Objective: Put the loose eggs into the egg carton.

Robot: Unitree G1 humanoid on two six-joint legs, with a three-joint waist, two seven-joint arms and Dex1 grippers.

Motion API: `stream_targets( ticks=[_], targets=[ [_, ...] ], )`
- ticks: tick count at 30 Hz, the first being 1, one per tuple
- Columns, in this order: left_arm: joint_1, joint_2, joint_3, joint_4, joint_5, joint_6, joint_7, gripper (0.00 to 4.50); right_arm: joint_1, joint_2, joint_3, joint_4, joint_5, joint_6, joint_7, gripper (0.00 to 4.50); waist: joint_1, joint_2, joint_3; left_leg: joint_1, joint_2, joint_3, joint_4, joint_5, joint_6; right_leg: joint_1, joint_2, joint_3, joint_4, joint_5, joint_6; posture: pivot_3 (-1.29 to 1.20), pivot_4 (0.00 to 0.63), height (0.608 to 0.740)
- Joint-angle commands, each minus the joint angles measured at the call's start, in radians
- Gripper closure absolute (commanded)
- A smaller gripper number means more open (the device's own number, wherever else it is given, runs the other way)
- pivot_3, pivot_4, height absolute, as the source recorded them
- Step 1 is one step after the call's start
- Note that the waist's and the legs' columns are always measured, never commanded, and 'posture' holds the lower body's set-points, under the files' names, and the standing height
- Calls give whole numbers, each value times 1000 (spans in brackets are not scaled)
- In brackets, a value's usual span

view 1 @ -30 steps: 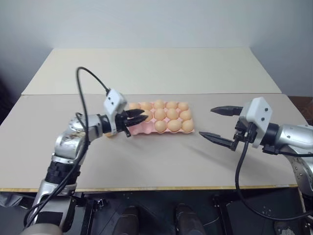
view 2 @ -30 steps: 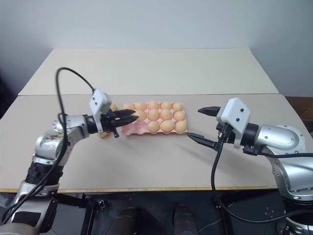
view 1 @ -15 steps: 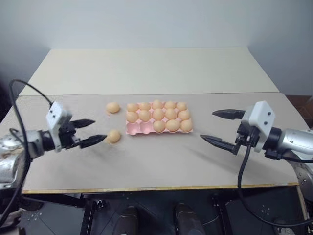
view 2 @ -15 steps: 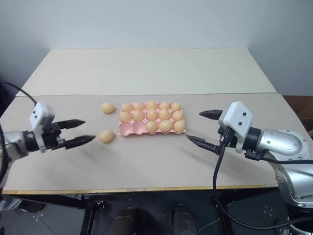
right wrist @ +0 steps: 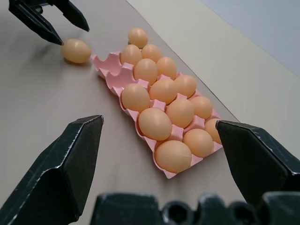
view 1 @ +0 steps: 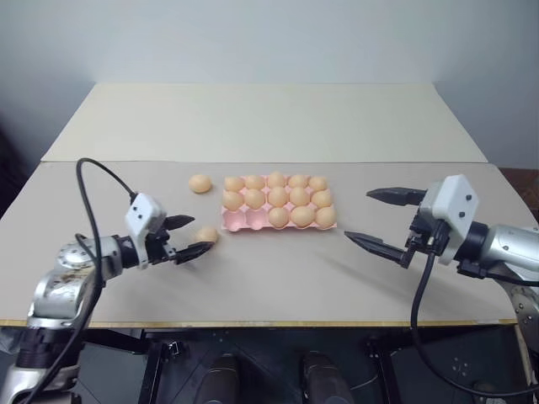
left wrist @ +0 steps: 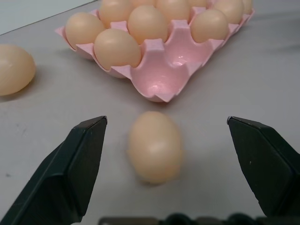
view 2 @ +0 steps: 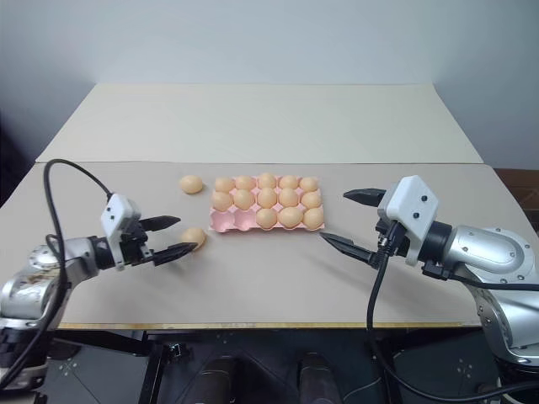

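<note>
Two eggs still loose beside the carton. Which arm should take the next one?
Left. The left gripper is open, with the nearer loose egg lying just ahead between its fingers. The right gripper, also open, hovers on the far side of the egg carton.

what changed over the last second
The left gripper left the egg carton, opened, and now points, open, at the nearer loose egg. That egg and the far one are no longer hidden. The right gripper stayed open and in place; the carton did not move.
</note>
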Motion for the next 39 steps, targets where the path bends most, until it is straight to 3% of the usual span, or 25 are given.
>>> stream_targets(
  ticks=[1,8,11,17,29,39],
  targets=[
    [-25,-8,-39,24,54,-34,22,24,-24,-18,-19,-31,29,12,-2,0,-2,0,0,0,0,0,0,0,0,0,0,0,0,0,0,0,150,740],
    [-20,-21,-82,68,125,-32,72,24,-35,-17,-23,-27,24,17,-11,0,-1,0,0,0,0,0,0,0,0,0,0,0,0,0,0,0,150,740],
    [-28,-28,-80,88,134,-39,83,625,-37,-15,-19,-23,23,16,-14,0,0,0,0,0,0,0,0,0,0,0,0,0,0,0,0,0,150,740],
    [-44,-29,-69,112,139,-63,87,2550,-46,-7,-9,-16,20,12,-21,0,0,0,0,0,0,0,0,0,0,0,0,0,0,0,0,0,150,740],
    [-84,21,39,-28,-11,-56,-24,2550,-37,5,9,-25,13,-9,-37,0,1,0,0,0,0,0,0,0,0,0,0,0,0,0,0,0,150,740],
    [-275,-140,-136,73,45,-72,-28,2550,-21,-2,-10,-55,15,-1,-59,0,2,-1,0,-1,-1,0,1,0,0,0,0,0,0,0,0,0,150,740]
  ],
)
